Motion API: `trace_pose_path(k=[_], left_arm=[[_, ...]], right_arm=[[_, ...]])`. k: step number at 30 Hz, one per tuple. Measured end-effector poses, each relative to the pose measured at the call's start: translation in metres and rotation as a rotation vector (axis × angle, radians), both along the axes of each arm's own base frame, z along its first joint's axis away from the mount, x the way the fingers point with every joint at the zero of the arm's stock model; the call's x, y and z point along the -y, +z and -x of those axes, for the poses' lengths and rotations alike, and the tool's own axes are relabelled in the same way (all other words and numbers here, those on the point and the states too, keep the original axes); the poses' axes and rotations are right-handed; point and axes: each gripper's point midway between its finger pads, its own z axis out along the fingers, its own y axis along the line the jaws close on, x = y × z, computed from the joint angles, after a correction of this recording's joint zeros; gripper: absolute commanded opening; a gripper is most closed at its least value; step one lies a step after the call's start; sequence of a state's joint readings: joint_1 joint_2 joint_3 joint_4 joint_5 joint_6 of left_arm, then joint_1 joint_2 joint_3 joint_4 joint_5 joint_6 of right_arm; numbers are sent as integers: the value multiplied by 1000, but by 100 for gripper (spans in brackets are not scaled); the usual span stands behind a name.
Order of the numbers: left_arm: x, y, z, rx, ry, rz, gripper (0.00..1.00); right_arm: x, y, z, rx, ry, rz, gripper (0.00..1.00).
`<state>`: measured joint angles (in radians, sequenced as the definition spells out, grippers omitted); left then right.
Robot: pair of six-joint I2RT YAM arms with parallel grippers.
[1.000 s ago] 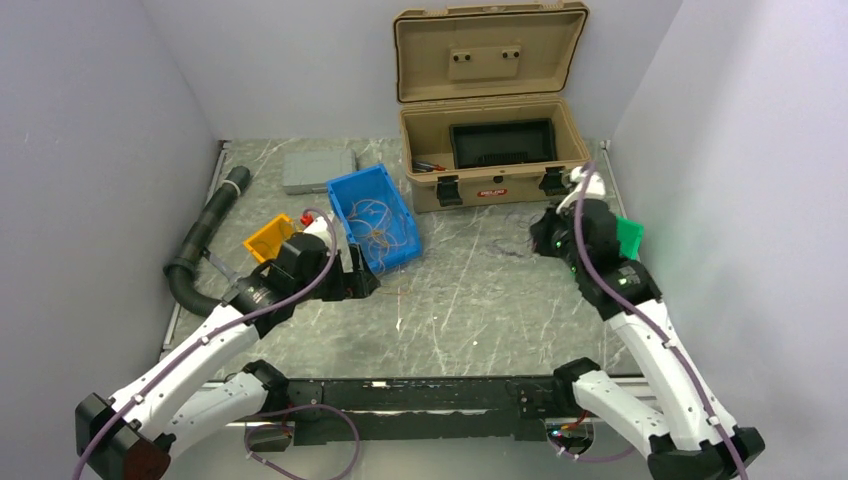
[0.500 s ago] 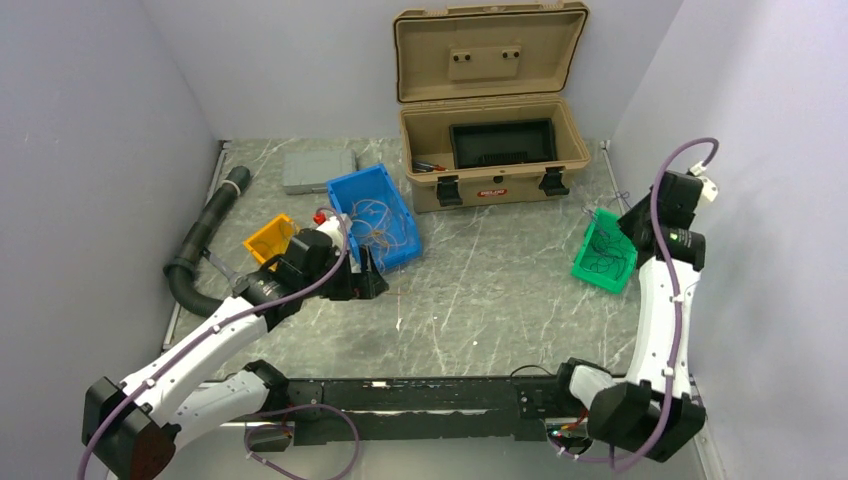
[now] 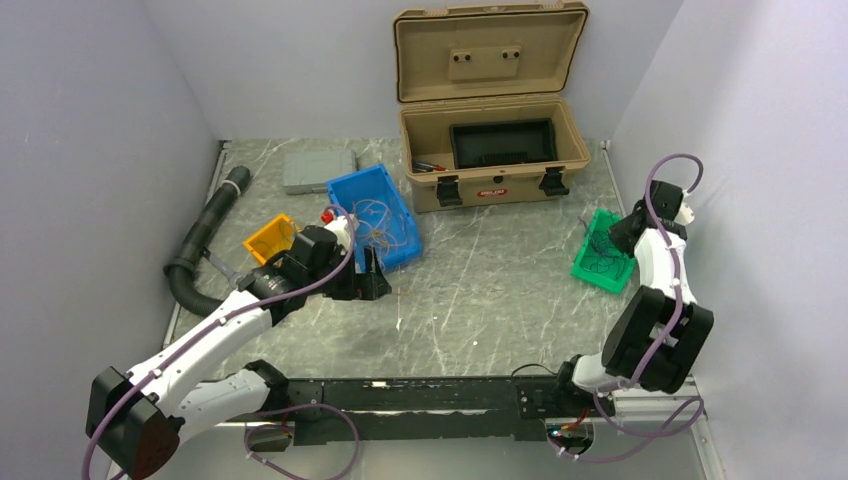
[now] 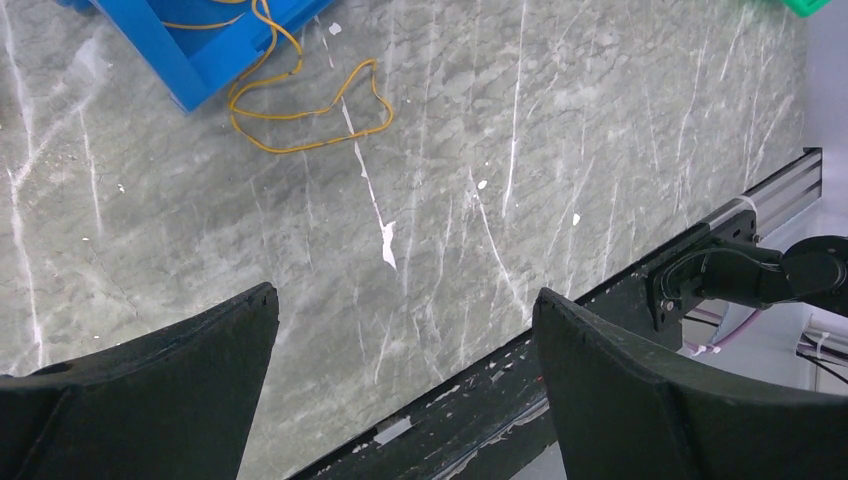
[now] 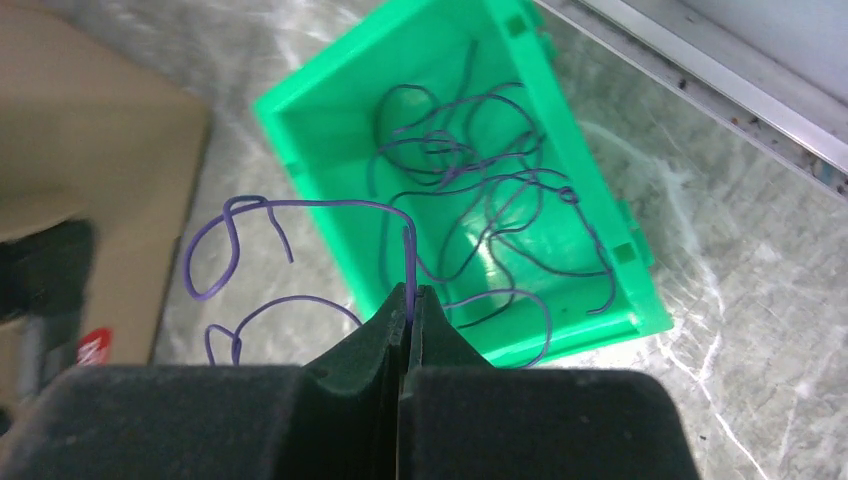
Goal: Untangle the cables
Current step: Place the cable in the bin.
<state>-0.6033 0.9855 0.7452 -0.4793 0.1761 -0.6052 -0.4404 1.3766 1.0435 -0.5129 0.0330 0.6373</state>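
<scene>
Right gripper is pinched together on a purple cable, which arches from the fingertips off to the left in the wrist view. Just beyond it, a green bin holds more purple cables in loose loops. Left gripper hangs with its jaws wide apart over bare bench, holding nothing. Ahead of it, a yellow cable spills from the blue bin onto the bench.
</scene>
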Motion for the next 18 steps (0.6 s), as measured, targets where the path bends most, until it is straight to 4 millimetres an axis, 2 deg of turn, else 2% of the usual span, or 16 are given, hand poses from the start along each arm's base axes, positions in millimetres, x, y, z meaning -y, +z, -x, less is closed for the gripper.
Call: trace_pose_path(k=[3,10,12,15,16,18], left_arm=[[0,0,0,0,-3,-1,99],[1,-2,-1,-5,-3,-4,99],[1,-4,-1,-9,-3,-7,99],[1,-8,-2,-23,-3,-17,99],[1,-10,-2,-27,-2,-21,99],[2,-13,-4,-30,1,-27,97]], right_arm=[[12,-30,5,-71,-66,15,0],[41,-77,20,-222,-205,107,0],[43,-88,22,-261,-219,127,12],[39,-105,23,-322,-210,140,40],[36,-107,23,-331,-198,145,46],[32,-104,21,-333,-177,167,51]])
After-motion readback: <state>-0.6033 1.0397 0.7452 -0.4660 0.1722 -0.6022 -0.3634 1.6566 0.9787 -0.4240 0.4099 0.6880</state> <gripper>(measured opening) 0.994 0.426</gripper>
